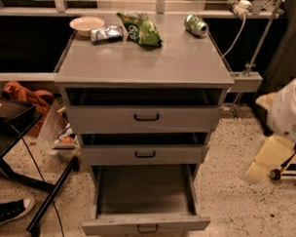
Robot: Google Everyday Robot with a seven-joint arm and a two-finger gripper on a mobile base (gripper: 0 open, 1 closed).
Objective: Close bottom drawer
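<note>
The grey cabinet [145, 62] has three drawers. The bottom drawer [144, 223] is pulled far out toward me; its inside is empty and its small black handle [147, 229] sits at the frame's lower edge. The middle drawer [144, 154] and top drawer [145, 118] stand slightly out. My gripper [266, 161], pale yellow under a white arm housing [289, 115], hangs in the air to the right of the cabinet, level with the middle drawer and apart from all drawers.
On the cabinet top lie a bowl [86, 24], a silver packet [107, 34], a green chip bag [141, 28] and a can [196, 25]. Left on the floor are a black stand leg [47, 200], a shoe [8, 210] and an orange bag [27, 94]. A wheeled base [277, 173] stands right.
</note>
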